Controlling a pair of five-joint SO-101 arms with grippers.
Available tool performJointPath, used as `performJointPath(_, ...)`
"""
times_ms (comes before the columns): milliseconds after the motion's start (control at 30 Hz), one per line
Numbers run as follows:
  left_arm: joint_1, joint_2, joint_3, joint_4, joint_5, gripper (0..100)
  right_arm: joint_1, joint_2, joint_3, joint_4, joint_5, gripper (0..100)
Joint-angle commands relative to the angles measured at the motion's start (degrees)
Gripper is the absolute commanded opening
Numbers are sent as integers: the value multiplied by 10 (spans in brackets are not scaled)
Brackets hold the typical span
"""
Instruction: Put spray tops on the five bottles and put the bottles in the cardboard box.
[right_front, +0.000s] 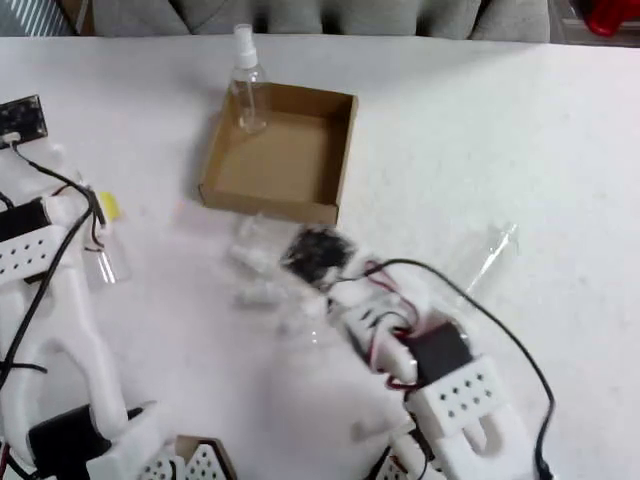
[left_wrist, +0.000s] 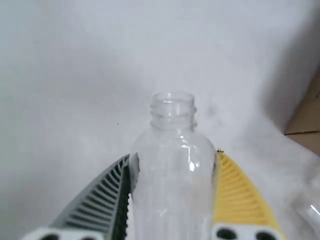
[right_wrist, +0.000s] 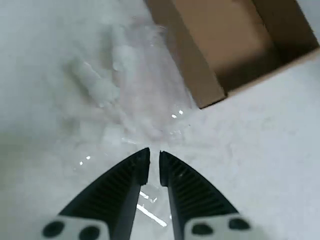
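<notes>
While the left gripper (left_wrist: 173, 159) clamps an uncapped bottle (left_wrist: 172, 125) apart from the cardboard box (right_front: 265, 205), the right gripper (right_wrist: 154, 154), nearly closed and seemingly empty, likely needs a spray top (right_wrist: 95, 82) near it.

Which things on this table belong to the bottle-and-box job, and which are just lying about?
Job: cardboard box; capped bottle standing in it; uncapped bottle, clamped by the jaws of the left gripper; heap of clear pieces by the box; clear bottle lying farther right in the high view.
Lying about: red object and grey seating, both beyond the table's far edge.
</notes>
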Motion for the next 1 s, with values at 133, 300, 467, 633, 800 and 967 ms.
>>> performJointPath(133, -37, -26, -29, -12, 4, 20, -98, 160, -103, -11, 139, 19)
performJointPath(300, -46, -26, -31, -11, 3, 20, -122, 240, -125, -16, 175, 128)
performJointPath(467, -65, -27, -35, 3, 2, 20, -143, 313, -128, -60, 213, 201)
performJointPath(633, -65, -27, -35, 3, 2, 20, -143, 407, -161, -93, 250, 213)
performJointPath(800, -65, -27, -35, 1, 2, 20, -143, 504, -229, -97, 271, 225)
performJointPath(967, -64, -27, -34, 0, 1, 20, -135, 597, -309, -93, 272, 225)
